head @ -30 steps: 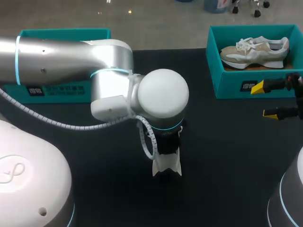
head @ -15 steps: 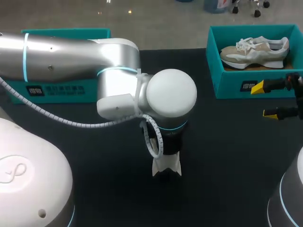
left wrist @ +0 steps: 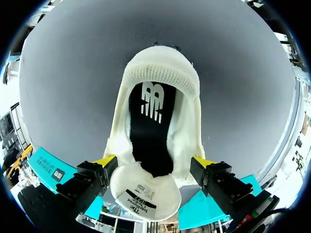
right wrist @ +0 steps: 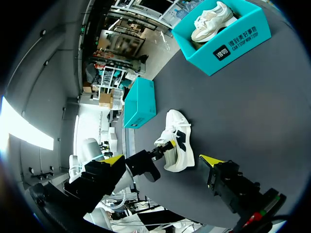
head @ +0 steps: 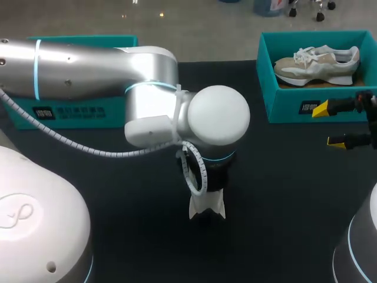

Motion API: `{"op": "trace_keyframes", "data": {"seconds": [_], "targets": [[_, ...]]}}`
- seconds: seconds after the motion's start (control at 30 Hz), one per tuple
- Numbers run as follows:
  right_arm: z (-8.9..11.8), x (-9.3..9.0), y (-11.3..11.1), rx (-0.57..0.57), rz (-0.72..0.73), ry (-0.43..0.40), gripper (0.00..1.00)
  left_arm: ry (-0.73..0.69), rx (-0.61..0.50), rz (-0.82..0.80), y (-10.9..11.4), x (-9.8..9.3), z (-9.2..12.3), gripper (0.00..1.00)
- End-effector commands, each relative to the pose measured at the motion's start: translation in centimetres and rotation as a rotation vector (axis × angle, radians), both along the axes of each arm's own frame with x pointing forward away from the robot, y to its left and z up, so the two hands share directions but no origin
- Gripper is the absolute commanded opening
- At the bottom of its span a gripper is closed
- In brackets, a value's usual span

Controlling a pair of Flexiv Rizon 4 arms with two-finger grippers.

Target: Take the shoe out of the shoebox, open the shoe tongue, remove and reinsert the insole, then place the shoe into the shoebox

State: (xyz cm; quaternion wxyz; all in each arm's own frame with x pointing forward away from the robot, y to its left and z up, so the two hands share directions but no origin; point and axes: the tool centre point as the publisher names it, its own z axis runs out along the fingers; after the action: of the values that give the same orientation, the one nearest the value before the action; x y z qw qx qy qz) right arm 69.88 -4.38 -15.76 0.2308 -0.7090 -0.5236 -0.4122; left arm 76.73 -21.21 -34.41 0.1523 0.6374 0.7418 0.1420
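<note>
Right, head view first: the left arm (head: 118,76) hangs over the middle of the bench (head: 283,194), and its big wrist covers most of the white shoe (head: 207,207), with only one end poking out beneath. At the far right, the teal shoebox (head: 268,88) holds a second shoe (head: 318,63). The right tool (head: 330,125) sits just in front of the box, spread wide with nothing in it. Another teal box (head: 76,112) lies far left, partly behind the arm.

Down to the left wrist view, and this is what the head camera can't give us. The left tool (left wrist: 154,161) is wide, its fingers flanking the shoe at the tongue end. I can't make out either pad touching, so it holds nothing. The tongue (left wrist: 146,191) is folded out, label side up, and the black insole (left wrist: 148,131) lies exposed inside.

Right wrist view: from across the bench we get the whole shoe, well apart from the shoebox, with the left arm's tool right at its opening.

My read: the tongue's open and the insole is the step in hand. Whether it has been out yet, I can't tell. If not, the next move calls for narrowing the fingers onto the insole's edge and peeling it up without dragging the shoe along.
</note>
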Motion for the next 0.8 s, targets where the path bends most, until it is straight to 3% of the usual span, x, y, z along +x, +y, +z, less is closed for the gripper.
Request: {"op": "trace_keyframes", "data": {"seconds": [0.03, 0.8], "targets": [[-0.1, -0.1, 0.1, -0.003, -0.003, 0.002, 1.0, 0.0, -0.01, 0.006, 0.0, 0.7, 0.9, 1.0], [-0.1, -0.1, 0.1, -0.003, -0.003, 0.002, 1.0, -0.063, -0.019, 0.053, 2.5, 4.1, 5.3, 1.0]]}}
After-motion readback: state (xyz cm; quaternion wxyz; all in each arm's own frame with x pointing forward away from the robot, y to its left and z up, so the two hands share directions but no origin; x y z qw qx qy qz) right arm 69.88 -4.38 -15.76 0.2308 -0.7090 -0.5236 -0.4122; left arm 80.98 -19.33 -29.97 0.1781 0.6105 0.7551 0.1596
